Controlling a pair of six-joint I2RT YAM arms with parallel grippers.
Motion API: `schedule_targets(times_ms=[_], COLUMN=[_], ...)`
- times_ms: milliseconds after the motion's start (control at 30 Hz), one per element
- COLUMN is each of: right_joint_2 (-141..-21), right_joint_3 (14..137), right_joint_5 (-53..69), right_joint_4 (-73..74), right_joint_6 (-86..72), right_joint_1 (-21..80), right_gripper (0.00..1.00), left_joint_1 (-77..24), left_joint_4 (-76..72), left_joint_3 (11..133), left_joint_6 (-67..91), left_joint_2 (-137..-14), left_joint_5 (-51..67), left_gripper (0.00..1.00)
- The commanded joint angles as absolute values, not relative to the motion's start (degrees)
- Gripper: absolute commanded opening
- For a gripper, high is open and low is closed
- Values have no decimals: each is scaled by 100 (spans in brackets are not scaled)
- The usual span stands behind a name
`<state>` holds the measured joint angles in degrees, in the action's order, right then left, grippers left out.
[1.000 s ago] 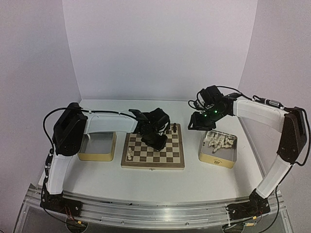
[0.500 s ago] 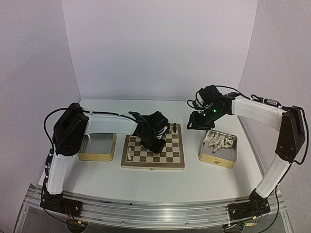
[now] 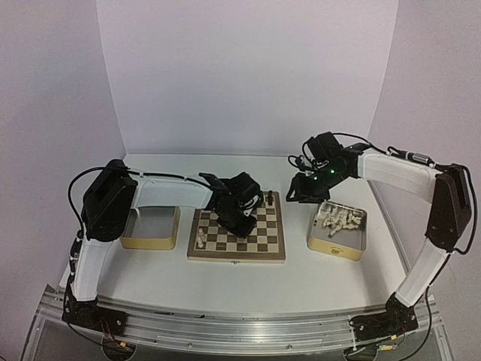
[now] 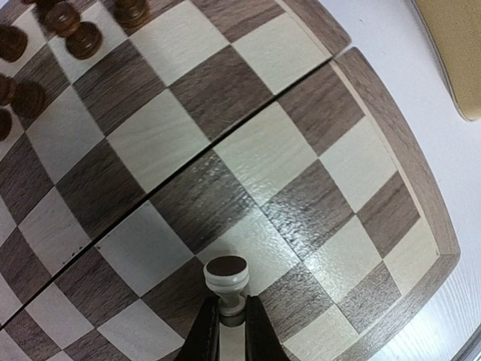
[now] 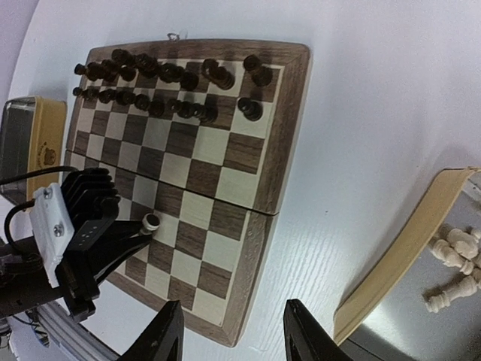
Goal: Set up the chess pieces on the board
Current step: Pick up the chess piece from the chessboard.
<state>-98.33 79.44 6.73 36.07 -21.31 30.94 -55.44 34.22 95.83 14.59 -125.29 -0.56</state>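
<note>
The left claw (image 4: 231, 327) is clamped on a cream pawn (image 4: 227, 277), upside down over a light square of the board (image 4: 391, 173) (dark pieces (image 4: 83, 41) crowd the far rows). The right claw (image 5: 233, 308) hangs open above the tabletop (image 5: 376, 113).

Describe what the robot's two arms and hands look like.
The left arm and right arm have white shells, bulky black joints and loose black cables. The left hand and right hand are black, two-fingered. Green lights glow near the right hand.
</note>
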Motion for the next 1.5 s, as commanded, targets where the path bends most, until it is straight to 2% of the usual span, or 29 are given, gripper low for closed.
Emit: schedule_targets(times_ms=[0, 67, 733, 1467], right_joint_2=[-10058, -10153, -11299, -12191], right_joint_3=[8103, 8074, 8500, 9064], right_joint_5=[1574, 1876, 3672, 4957], right_joint_4=[3634, 3630, 3598, 3089], right_joint_6=[-2226, -2368, -4374, -4689], right_joint_1=[3115, 3114, 2801, 2822], right_gripper=[45, 44, 43, 44], left_joint_1=[-5481, -5435, -5170, -4909], left_joint_4=[3318, 3336, 3256, 3136], left_joint_3=[9542, 9536, 9181, 9324], left_joint_6=[1232, 1190, 1038, 1172], left_joint_2=[-12460, -12420, -11755, -11539], left_joint_5=[448, 597, 1523, 2100], left_gripper=[5, 0, 0, 0])
